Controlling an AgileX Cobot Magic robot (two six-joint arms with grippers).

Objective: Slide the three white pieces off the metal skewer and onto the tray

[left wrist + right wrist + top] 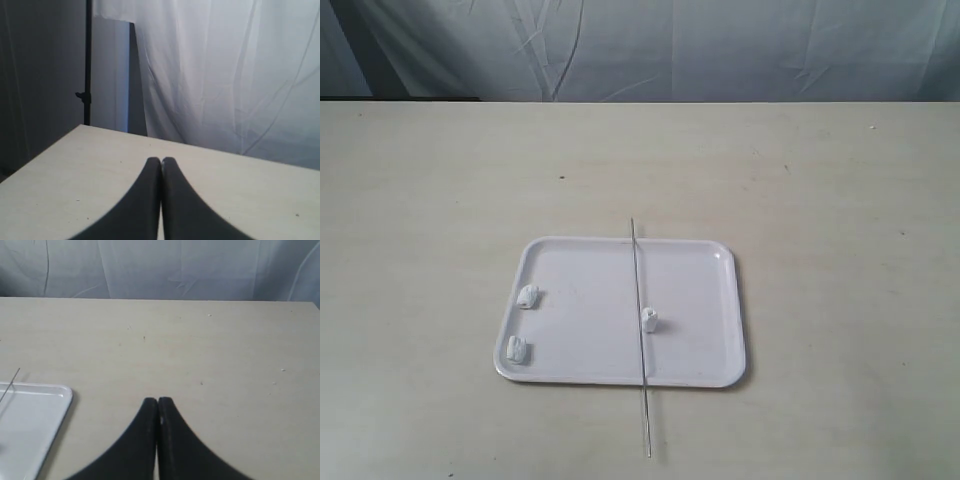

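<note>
Beige table (pixel 820 180) holds the tray (pixel 690 262); skewer (pixel 638 300) lies across it, two pieces (pixel 528 296) by its left rim, third piece (pixel 649 320) against the rod — seemingly freed. Left gripper (pixel 161 161) and right gripper (pixel 158 401) sit closed, empty — job apparently done.

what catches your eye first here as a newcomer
A white tray sits mid-table with a thin metal skewer lying across it, both ends past the rim. A middle white piece sits beside the skewer; an upper piece and a lower piece lie by the left rim. The left pincer and right pincer are shut, empty.
</note>
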